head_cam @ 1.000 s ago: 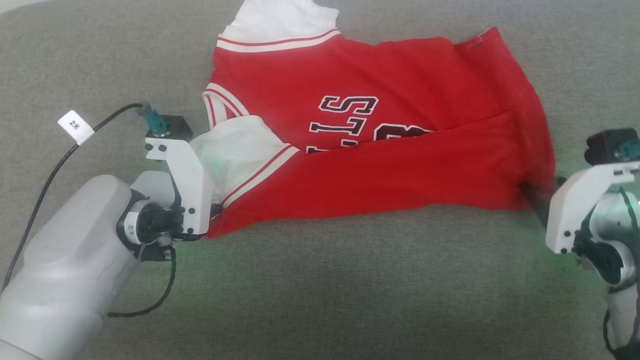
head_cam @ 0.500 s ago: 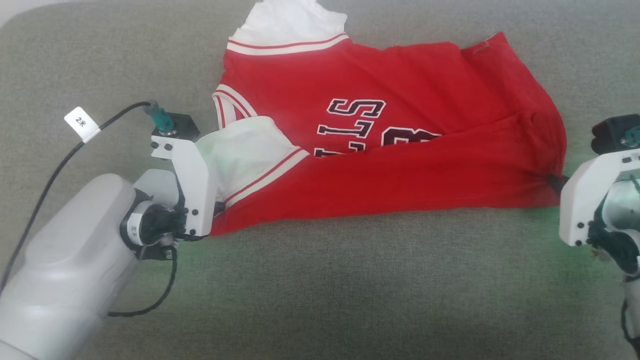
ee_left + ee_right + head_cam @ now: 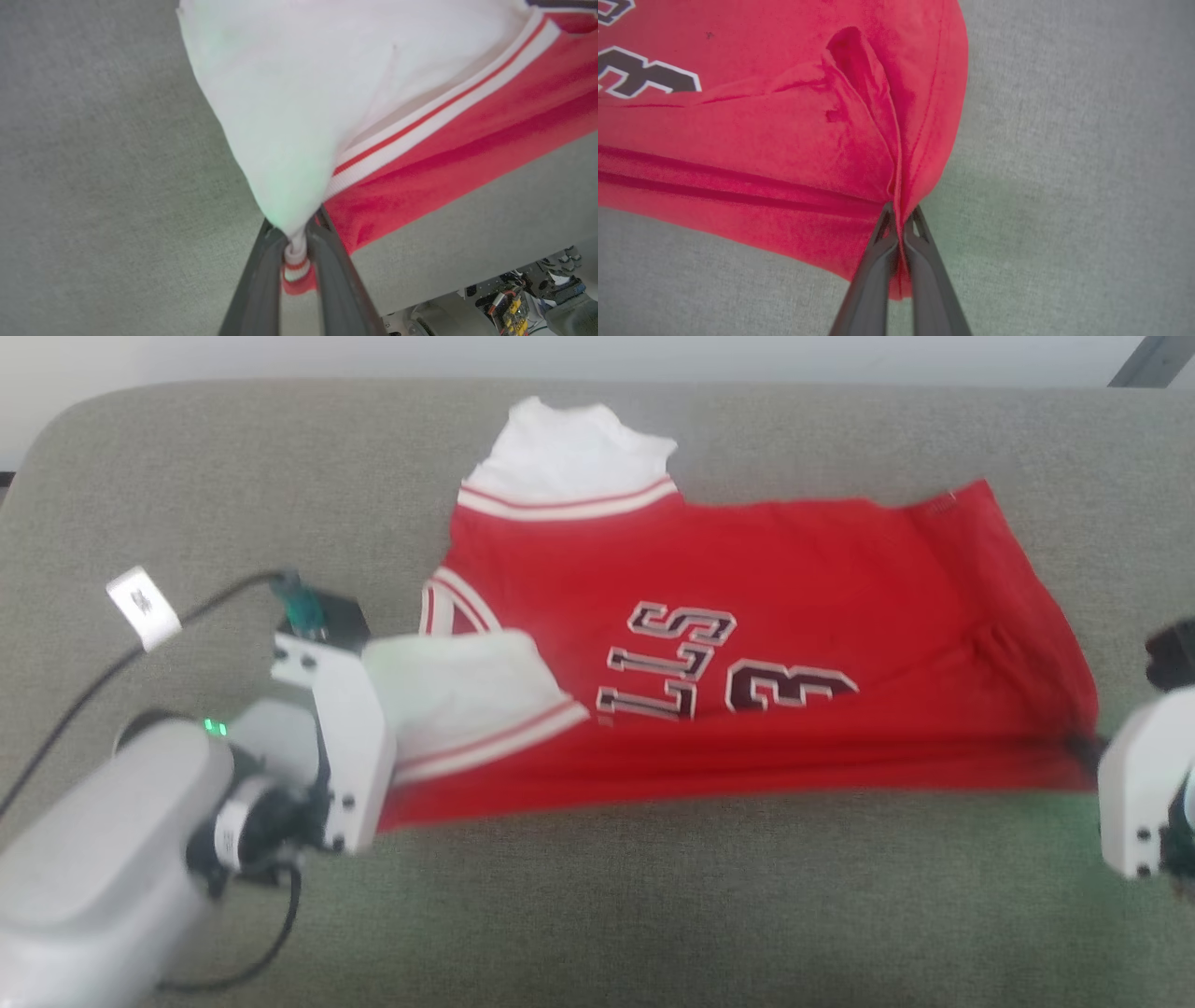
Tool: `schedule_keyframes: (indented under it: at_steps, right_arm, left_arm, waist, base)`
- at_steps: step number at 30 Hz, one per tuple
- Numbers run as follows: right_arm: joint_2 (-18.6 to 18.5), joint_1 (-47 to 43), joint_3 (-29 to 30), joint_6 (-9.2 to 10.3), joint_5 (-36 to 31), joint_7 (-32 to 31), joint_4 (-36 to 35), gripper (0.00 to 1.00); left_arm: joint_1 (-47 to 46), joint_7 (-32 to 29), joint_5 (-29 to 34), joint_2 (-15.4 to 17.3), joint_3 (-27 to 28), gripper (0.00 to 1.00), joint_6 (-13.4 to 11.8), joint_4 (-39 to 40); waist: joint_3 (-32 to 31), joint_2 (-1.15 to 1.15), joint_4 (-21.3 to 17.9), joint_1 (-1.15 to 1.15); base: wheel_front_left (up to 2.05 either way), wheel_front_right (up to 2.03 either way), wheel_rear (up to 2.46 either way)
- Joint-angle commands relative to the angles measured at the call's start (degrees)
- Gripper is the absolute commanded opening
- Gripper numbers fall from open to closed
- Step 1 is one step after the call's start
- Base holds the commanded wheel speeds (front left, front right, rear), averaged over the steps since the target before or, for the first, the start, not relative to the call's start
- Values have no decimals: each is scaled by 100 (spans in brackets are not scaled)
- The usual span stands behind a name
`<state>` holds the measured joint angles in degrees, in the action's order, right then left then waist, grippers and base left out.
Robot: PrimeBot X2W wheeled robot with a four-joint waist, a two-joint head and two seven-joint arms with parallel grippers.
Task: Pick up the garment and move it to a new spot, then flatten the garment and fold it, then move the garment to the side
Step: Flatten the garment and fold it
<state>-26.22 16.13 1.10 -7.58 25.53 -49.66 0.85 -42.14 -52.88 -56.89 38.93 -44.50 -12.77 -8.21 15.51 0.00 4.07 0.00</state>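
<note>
Partly lost in the garment (image 3: 794,569), left gripper (image 3: 296,228) and right gripper (image 3: 901,211) (tips cloth-wrapped).

Looks like a robot lab or data-collection room, though that's not certain. The work surface is a tabletop (image 3: 653,915) covered in plain grey-green woven fabric with a rounded corner, set against a bare pale wall (image 3: 280,355). Past the tabletop's edge, the left wrist view shows exposed wiring (image 3: 511,308) with yellow connectors on grey machine parts.
</note>
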Motion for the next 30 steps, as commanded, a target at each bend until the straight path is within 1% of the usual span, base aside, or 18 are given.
schedule_keyframes:
  at_steps: [1,4,7,9,10,11,12,13,14,15,16,17,20,22,26,30]
  right_arm:
    - [-31,-222,119,17,8,-89,-120,0]
    - [23,-580,301,17,59,-164,-281,0]
    - [167,-904,431,17,47,-175,-343,0]
    - [236,-1004,453,17,-4,-98,-295,0]
    - [337,-1078,430,17,-26,-40,-205,0]
    - [375,-1078,404,16,-51,-2,-149,0]
    - [401,-1054,370,16,-76,42,-81,0]
    - [427,-1026,324,16,-111,67,-16,6]
    - [454,-985,284,15,-117,99,65,26]
    - [473,-942,223,15,-142,120,121,47]
    - [473,-912,150,14,-168,148,173,94]
    - [483,-881,93,14,-154,177,219,100]
    - [454,-783,-65,13,-111,220,299,100]
    - [396,-750,-112,13,-89,269,273,100]
    - [304,-740,-91,13,-32,341,106,100]
    - [263,-771,12,13,-49,425,-95,100]
  left_arm:
    - [206,-65,61,174,-32,0,-130,192]
    - [506,-111,58,335,-90,0,-316,653]
    - [813,-83,11,438,-129,0,-457,898]
    - [962,-55,-9,473,-166,0,-498,949]
    - [1061,17,-8,470,-184,0,-506,927]
    - [1090,57,-7,448,-188,0,-487,884]
    - [1121,101,-4,427,-190,12,-464,834]
    - [1139,143,15,408,-203,34,-429,764]
    - [1131,198,41,373,-216,47,-394,687]
    - [1109,245,62,336,-228,71,-363,600]
    - [1084,280,67,296,-235,100,-317,526]
    - [1058,317,78,260,-247,100,-285,438]
    - [983,365,84,162,-277,100,-195,266]
    - [918,365,120,161,-281,100,-154,239]
    - [751,279,178,275,-246,100,-114,365]
    - [631,187,233,379,-210,100,-133,566]
  waist:
    - [-12,0,-5,0]
    - [-9,0,-11,0]
    - [1,0,-23,0]
    - [17,0,-32,0]
    - [26,0,-49,0]
    - [32,0,-57,0]
    - [37,0,-68,0]
    - [43,0,-78,0]
    - [47,0,-82,0]
    - [49,0,-85,0]
    - [49,0,-89,0]
    - [47,0,-95,0]
    - [27,0,-113,0]
    - [0,0,-125,0]
    - [-73,0,-146,0]
    - [-125,0,-179,0]
  base:
    - [0,0,0]
    - [0,0,0]
    - [0,0,0]
    - [0,0,0]
    - [0,0,0]
    - [0,0,0]
    - [0,0,0]
    - [0,0,0]
    - [0,0,0]
    - [0,0,0]
    - [0,0,0]
    - [0,0,0]
    - [0,0,0]
    - [0,0,0]
    - [0,0,0]
    - [0,0,0]
